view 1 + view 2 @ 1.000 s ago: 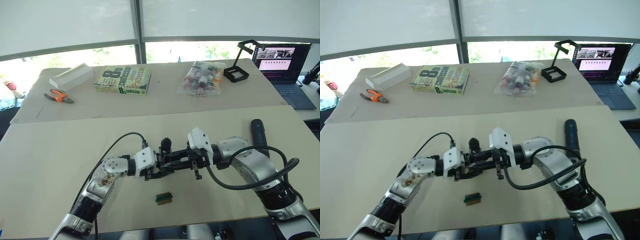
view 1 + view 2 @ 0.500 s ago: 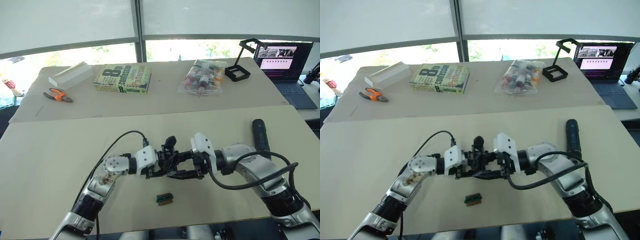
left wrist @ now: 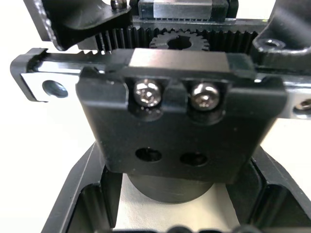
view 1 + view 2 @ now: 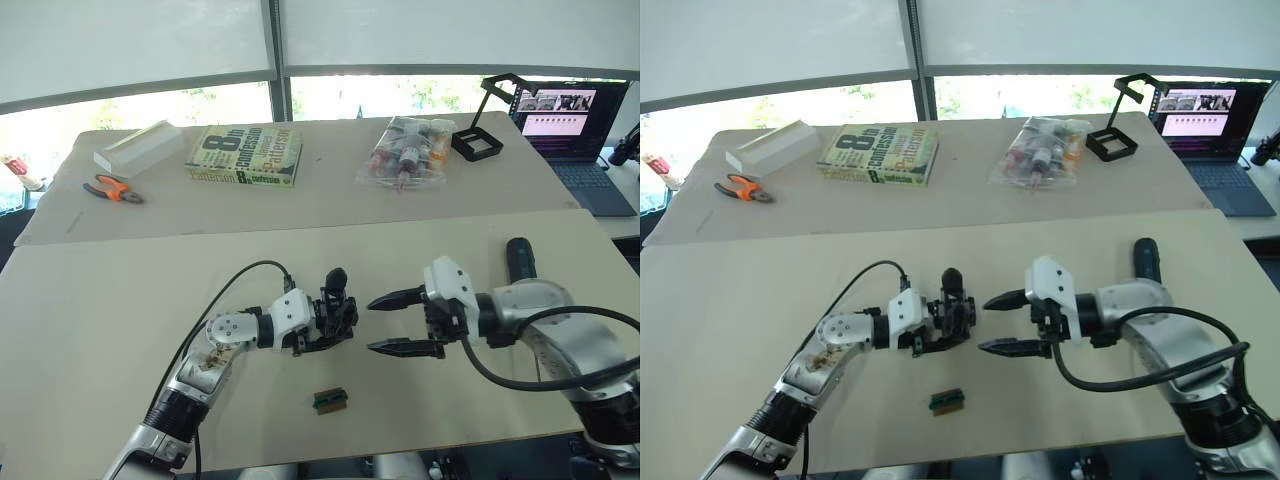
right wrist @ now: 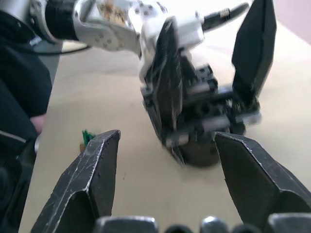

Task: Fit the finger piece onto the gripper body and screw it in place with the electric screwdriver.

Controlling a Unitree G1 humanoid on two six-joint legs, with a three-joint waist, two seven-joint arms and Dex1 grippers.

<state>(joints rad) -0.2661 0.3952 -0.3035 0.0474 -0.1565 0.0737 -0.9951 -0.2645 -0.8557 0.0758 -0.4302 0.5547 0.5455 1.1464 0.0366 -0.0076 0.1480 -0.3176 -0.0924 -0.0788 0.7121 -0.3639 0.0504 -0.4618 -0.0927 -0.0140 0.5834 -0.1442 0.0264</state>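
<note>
a pale beige table (image 4: 100, 310) fills the lower half of the head views. at its centre the left gripper (image 4: 335, 325), two black fingers on a white wrist, is clenched around the gripper body (image 4: 334, 300), a small black mechanical block with a round base and two pointed black fingers sticking up. in the left wrist view the block (image 3: 180, 121) shows close up with two silver screws, two bare holes below them and a toothed rack above. just right of centre, apart from the block, the right gripper (image 4: 395, 322) hangs with its black pointed fingers spread wide and nothing between them. the electric screwdriver (image 4: 519, 256), a thick black pen-shaped cylinder, lies at the right of the frame behind the right arm. a small green-and-brown block (image 4: 327, 400) sits at lower centre. a green-covered book (image 4: 245, 157) lies upper left of centre.
</note>
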